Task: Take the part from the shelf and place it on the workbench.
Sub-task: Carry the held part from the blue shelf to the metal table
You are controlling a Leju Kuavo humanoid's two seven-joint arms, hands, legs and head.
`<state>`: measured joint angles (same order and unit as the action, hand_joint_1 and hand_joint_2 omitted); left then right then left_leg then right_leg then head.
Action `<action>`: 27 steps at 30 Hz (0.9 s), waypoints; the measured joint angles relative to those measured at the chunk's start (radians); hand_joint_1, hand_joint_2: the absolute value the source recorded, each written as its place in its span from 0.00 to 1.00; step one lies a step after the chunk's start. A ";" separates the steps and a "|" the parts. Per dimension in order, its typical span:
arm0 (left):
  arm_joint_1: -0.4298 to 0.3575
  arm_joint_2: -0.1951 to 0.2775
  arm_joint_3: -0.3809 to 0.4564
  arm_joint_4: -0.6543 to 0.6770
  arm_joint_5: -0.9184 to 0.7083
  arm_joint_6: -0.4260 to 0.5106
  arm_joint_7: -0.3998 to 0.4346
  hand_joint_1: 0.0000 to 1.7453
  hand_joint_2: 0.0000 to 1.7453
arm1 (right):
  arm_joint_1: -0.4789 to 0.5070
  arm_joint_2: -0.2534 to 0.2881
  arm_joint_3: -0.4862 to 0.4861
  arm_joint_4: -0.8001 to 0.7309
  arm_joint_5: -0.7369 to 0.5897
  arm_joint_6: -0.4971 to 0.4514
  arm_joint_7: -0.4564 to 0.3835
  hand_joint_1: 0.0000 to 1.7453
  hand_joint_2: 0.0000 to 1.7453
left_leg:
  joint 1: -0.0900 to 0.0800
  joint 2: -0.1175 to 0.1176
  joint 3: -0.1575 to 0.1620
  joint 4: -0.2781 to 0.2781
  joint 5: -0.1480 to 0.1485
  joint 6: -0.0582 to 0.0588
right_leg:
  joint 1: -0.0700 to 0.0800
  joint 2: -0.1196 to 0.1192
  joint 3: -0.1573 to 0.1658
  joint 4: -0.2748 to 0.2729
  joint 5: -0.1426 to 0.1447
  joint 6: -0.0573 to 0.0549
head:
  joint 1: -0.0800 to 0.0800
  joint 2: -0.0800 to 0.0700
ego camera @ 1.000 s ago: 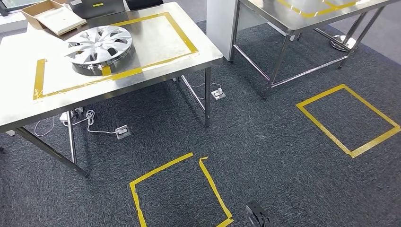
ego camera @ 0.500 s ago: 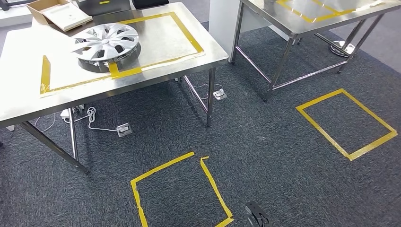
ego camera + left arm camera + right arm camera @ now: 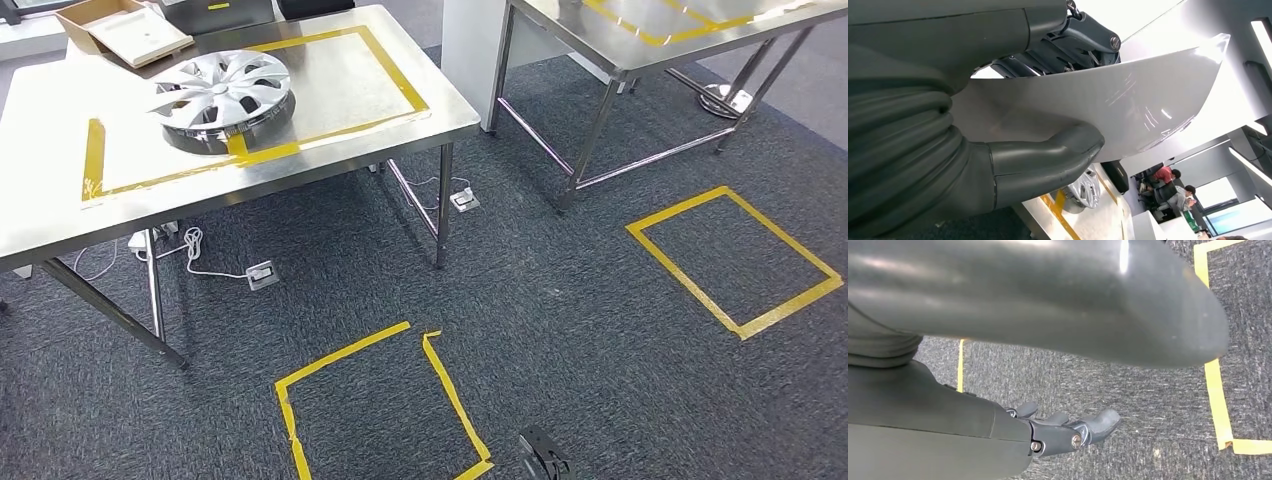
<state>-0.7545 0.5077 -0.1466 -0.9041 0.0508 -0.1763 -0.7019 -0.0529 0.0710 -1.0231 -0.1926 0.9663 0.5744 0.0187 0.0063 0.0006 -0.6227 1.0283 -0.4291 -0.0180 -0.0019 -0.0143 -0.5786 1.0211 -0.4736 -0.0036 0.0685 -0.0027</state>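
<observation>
In the left wrist view my left hand [image 3: 1013, 165] grips the part [image 3: 1133, 95], a glossy pale-grey curved panel, with the thumb under it and the dark fingers [image 3: 1068, 40] over its edge. The steel workbench [image 3: 330, 90], marked with a yellow tape rectangle, stands at the upper left of the head view, some way off across the carpet. A silver hubcap [image 3: 222, 95] lies on its left part, on the tape line. My right hand [image 3: 1063, 432] hangs above the carpet with its fingers stretched out and nothing in them.
A cardboard box [image 3: 125, 30] sits at the workbench's far left corner. A second steel table [image 3: 640, 45] stands at the upper right. Yellow tape squares mark the carpet near me [image 3: 380, 400] and to the right [image 3: 735, 255]. Cables and floor sockets [image 3: 262, 275] lie under the workbench.
The whole head picture has shifted a little, so the camera has moved; the workbench now sits slightly further right and higher in it. Nothing on the workbench has moved.
</observation>
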 joint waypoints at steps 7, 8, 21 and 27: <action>-0.012 -0.002 -0.001 0.000 0.000 0.007 0.000 1.00 1.00 | 0.000 0.001 -0.001 0.000 -0.002 0.000 0.000 0.00 0.00 | 0.008 0.002 0.020 -0.036 0.013 0.023 | -0.006 0.007 -0.041 0.092 -0.056 0.019 | 0.002 0.000; -0.014 -0.004 -0.001 0.000 0.000 0.007 0.000 1.00 1.00 | 0.000 0.001 -0.001 0.000 -0.002 0.000 0.000 0.00 0.00 | 0.008 0.002 0.019 -0.036 0.014 0.025 | -0.007 0.009 -0.074 0.158 -0.088 0.022 | 0.003 0.000; -0.016 -0.006 -0.006 0.006 -0.001 0.008 0.000 1.00 1.00 | 0.001 0.002 -0.002 0.000 -0.002 0.000 -0.001 0.00 0.00 | 0.025 -0.007 -0.013 0.038 -0.031 -0.047 | -0.028 0.021 -0.023 0.034 -0.008 -0.007 | 0.005 0.000; -0.009 -0.005 -0.006 0.011 -0.001 0.008 0.000 1.00 1.00 | 0.002 0.002 -0.002 0.000 -0.002 0.000 -0.001 0.00 0.00 | 0.019 -0.004 -0.139 0.257 -0.083 -0.039 | -0.017 0.019 -0.013 0.034 -0.018 -0.025 | 0.004 0.000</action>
<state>-0.7639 0.5024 -0.1527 -0.8933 0.0500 -0.1686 -0.7018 -0.0509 0.0729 -1.0254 -0.1926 0.9643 0.5741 0.0175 0.0257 -0.0030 -0.7615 1.2855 -0.5117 -0.0572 -0.0190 0.0050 -0.5915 1.0553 -0.4919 -0.0286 0.0728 -0.0027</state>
